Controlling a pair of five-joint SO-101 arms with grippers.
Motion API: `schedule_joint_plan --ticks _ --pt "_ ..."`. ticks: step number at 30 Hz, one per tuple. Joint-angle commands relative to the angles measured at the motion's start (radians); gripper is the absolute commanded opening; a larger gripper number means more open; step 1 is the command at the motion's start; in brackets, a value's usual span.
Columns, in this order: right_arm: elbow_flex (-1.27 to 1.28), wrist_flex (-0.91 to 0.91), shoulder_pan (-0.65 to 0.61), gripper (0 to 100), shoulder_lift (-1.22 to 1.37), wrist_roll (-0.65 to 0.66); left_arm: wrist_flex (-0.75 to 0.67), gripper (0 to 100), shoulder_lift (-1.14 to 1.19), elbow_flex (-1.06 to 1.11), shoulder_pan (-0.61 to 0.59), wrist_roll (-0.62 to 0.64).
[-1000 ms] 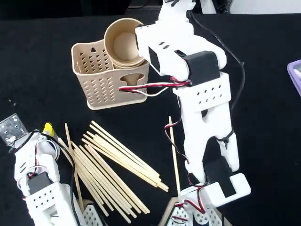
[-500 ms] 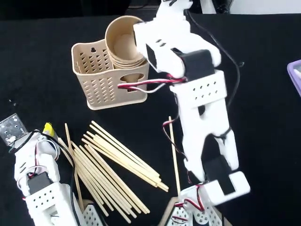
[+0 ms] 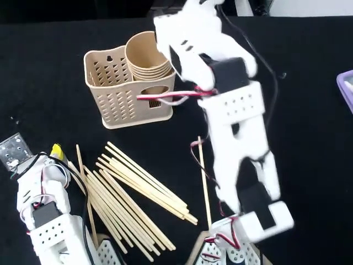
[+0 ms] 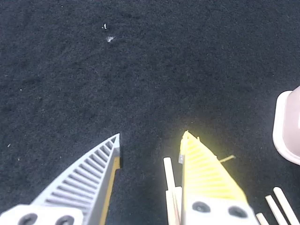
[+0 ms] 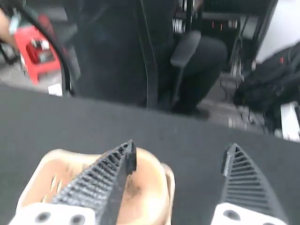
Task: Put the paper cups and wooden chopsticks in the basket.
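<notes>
A beige slotted basket [image 3: 118, 91] stands at the back left of the black table. A nested stack of paper cups [image 3: 146, 55] sits in its right half. My right gripper [image 5: 180, 157] hangs open just above the cups [image 5: 145, 187], one finger over the top cup's mouth and holding nothing. In the high view the right arm [image 3: 231, 110] stretches from the front edge up to the basket. A heap of wooden chopsticks [image 3: 132, 193] lies in front, and a single chopstick [image 3: 204, 176] lies beside the arm. My left gripper [image 4: 152, 140] rests open at the heap's left end, over chopstick tips [image 4: 169, 187].
A purple container [image 3: 346, 88] pokes in at the right edge. A small metal plate [image 3: 14, 152] is fixed to the left gripper [image 3: 44, 210]. Bare black cloth stretches left of the basket and to the right of the right arm.
The top cup has dropped from the right gripper into the stack in the basket. The right gripper has opened and lifted slightly away. The left arm has stayed still.
</notes>
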Motion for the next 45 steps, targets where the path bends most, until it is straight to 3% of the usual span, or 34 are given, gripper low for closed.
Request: schedule_joint_plan --ticks 1,7,9,13,18,25,31,39,45 --pt "-0.001 0.232 0.029 30.1 -0.15 0.002 -0.021 21 -0.012 -0.031 -0.008 -0.002" --pt "0.108 0.577 0.031 30.1 -0.191 0.003 -0.021 21 -0.012 -0.031 -0.007 -0.002" --pt "0.259 0.582 0.037 30.0 -0.196 0.011 -0.021 21 -0.012 -0.031 -0.007 -0.002" --pt "0.642 0.433 0.071 30.0 -0.193 0.1 -0.021 21 -0.012 -0.031 -0.01 -0.002" --pt "1.066 0.081 0.117 30.0 -0.191 0.195 -0.021 21 -0.012 -0.031 -0.007 -0.002" --pt "1.357 -0.242 0.117 30.0 -0.191 0.269 -0.021 21 -0.012 -0.031 -0.007 -0.002" --pt "1.432 -0.293 0.118 28.4 -0.191 0.318 -0.021 21 -0.012 -0.031 -0.008 -0.002" --pt "1.527 -0.39 0.117 1.1 -0.196 0.417 -0.021 21 -0.012 -0.031 -0.01 -0.002" --pt "1.446 -0.328 0.121 1.4 -0.202 0.43 -0.021 21 -0.012 -0.031 -0.01 -0.002"
